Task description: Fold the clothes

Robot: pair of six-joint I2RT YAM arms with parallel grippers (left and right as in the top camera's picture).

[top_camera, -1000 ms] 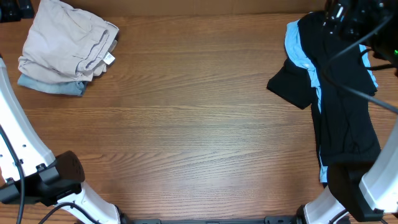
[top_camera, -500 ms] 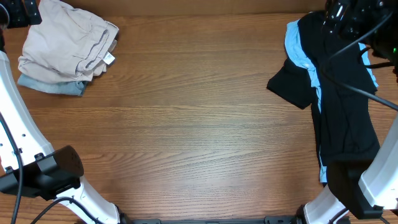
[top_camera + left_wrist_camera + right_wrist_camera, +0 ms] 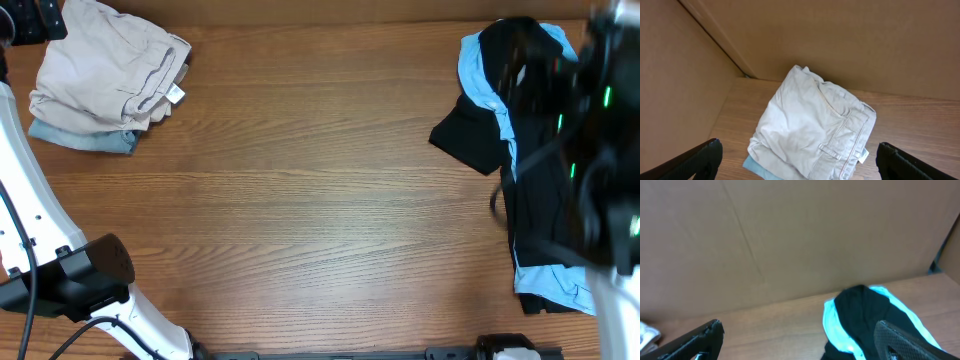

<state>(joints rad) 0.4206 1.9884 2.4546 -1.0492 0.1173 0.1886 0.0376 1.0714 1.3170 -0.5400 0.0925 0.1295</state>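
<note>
A folded beige garment (image 3: 105, 65) lies on a folded light-blue one (image 3: 85, 140) at the table's back left; the pile also shows in the left wrist view (image 3: 810, 127). A rumpled black and light-blue garment (image 3: 530, 150) lies unfolded along the right side and also shows in the right wrist view (image 3: 865, 312). My left gripper (image 3: 799, 147) is open and empty, held above the beige pile. My right gripper (image 3: 797, 327) is open and empty, raised above the back end of the black garment. In the overhead view the right arm (image 3: 600, 120) is a blur over that garment.
A brown cardboard wall (image 3: 840, 40) stands along the table's back and left sides. The wooden table (image 3: 320, 200) is bare between the two piles. The left arm's base (image 3: 70, 280) sits at the front left corner.
My right arm has swung over the black garment and is blurred by motion, uncovering the garment's front end. The left arm shifted slightly at the back left corner. The clothes have not moved.
</note>
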